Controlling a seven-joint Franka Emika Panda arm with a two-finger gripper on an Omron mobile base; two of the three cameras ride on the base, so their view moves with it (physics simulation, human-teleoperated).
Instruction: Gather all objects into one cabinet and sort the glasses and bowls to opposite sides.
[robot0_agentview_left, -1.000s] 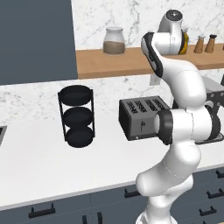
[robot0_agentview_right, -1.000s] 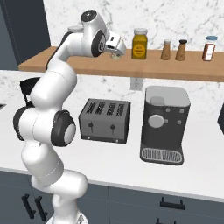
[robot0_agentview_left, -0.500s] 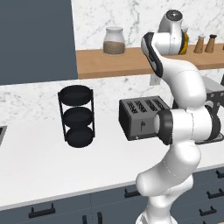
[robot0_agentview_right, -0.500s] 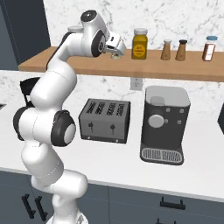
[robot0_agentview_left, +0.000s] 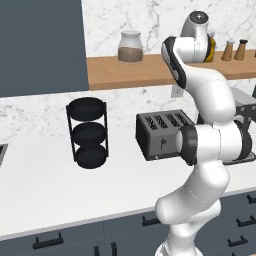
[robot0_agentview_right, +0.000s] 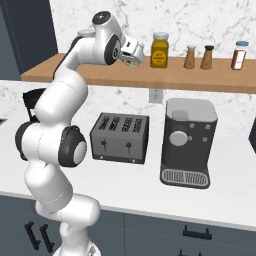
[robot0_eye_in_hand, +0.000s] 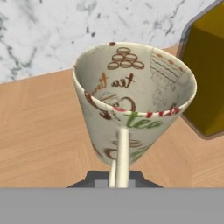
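Up on the wooden wall shelf (robot0_agentview_right: 200, 80), hand (robot0_agentview_right: 134, 54) clenched on the cream printed mug's (robot0_eye_in_hand: 131, 100) handle; presumably so it can go cabinet-ward.

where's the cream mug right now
The cream mug stands on the wooden shelf just left of the yellow jar in the right base view, with the hand shut on its handle.

Gripper (robot0_eye_in_hand: 119, 174): was open up at the shelf (robot0_eye_in_hand: 39, 144), now closed on the cream mug's (robot0_eye_in_hand: 131, 100) handle.
Arm: barely shifted.
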